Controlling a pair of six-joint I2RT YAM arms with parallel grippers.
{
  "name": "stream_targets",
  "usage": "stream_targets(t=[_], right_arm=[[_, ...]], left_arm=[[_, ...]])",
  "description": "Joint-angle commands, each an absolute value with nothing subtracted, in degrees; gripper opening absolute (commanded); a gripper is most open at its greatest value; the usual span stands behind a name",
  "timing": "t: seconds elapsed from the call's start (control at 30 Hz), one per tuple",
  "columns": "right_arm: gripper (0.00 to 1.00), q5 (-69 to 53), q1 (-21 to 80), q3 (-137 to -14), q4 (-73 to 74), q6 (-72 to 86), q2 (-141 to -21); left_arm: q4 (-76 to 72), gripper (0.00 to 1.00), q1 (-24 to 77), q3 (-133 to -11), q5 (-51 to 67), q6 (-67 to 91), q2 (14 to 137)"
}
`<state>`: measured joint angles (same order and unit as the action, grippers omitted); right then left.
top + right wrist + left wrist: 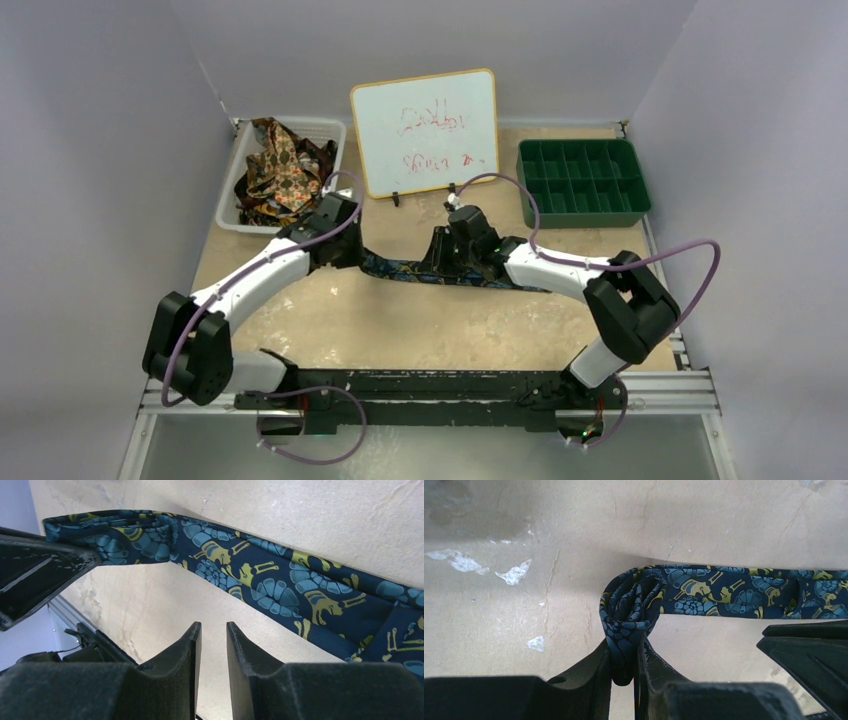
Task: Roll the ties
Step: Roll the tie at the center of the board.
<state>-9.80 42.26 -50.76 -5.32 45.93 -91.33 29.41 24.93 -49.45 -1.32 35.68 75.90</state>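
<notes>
A dark navy tie (400,268) with blue and gold print lies stretched across the middle of the table between both arms. In the left wrist view its end is coiled into a small roll (629,605), and my left gripper (624,647) is shut on that roll, which stands up between the fingers. The flat length runs off to the right (744,587). My right gripper (213,627) hovers just beside the flat tie (270,585), its jaws a narrow gap apart with nothing between them. Other ties (285,165), brown, gold and red, lie heaped in a basket.
The white basket (232,190) stands at the back left. A whiteboard (425,130) with red writing leans at the back centre. A green compartment tray (582,180) sits at the back right. Grey walls close in both sides.
</notes>
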Motion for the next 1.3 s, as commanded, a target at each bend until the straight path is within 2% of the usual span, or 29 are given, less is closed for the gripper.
stream_targets(t=[0.0,0.13,0.5,1.1,1.27], right_arm=[[0.28,-5.70,42.02,-51.01,-2.46,46.34,-89.72],[0.29,-3.50,41.80,-50.63,-1.48,47.38,-88.36],[0.31,-0.12,39.22,-48.69,-0.18,49.01,-84.47],[0.33,0.09,33.63,-43.83,0.79,49.93,-79.69],[0.36,0.09,32.84,-43.23,0.87,49.50,-78.64]], left_arm=[[34.88,0.00,29.42,-55.11,-14.23,35.24,77.94],[37.75,0.00,33.80,-58.28,-22.76,34.95,80.37],[37.43,0.00,40.24,-60.56,-31.95,33.50,85.32],[37.46,0.00,50.03,-68.75,-36.08,32.41,96.79],[36.00,0.12,51.78,-70.94,-31.55,30.44,100.61]])
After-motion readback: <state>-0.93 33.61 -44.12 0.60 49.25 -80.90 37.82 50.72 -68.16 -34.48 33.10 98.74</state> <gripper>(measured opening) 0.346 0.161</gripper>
